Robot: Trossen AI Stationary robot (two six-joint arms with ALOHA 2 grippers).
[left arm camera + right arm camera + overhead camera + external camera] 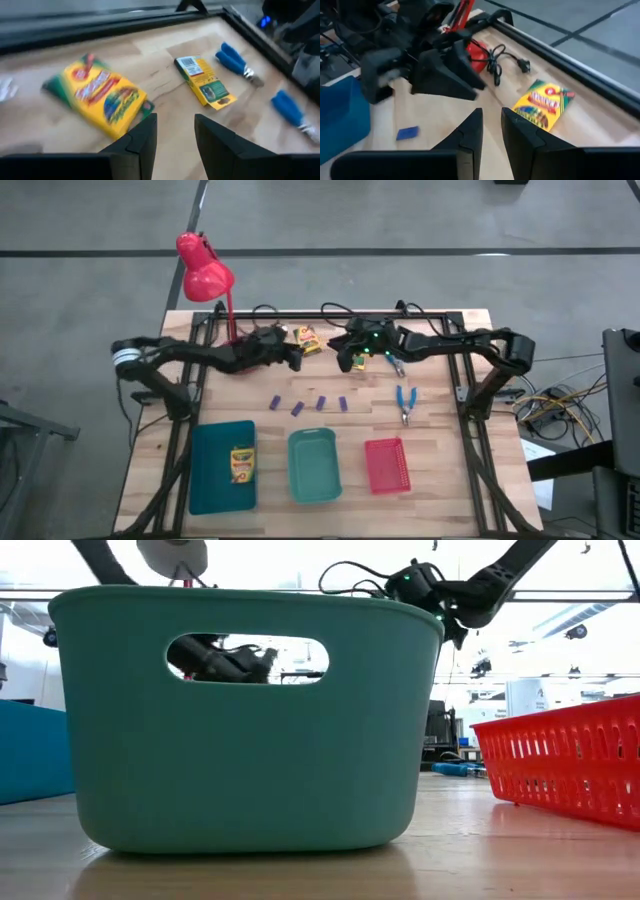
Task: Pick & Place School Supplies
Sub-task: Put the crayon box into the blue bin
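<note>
Left gripper [172, 131] hovers with fingers apart, a crayon box [97, 95] just ahead of them; right gripper [490, 131] fingers narrowly parted, empty.

High view straight down over the whole wooden slatted table [440, 480], low view level at tabletop, close against the teal plastic basket [250, 730], both wrist views share the yellow-green crayon box [100, 100] [543, 104]

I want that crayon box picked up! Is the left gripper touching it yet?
Apart. The left wrist view shows the left gripper open and empty, with bare table between one fingertip and the nearest crayon box.
</note>
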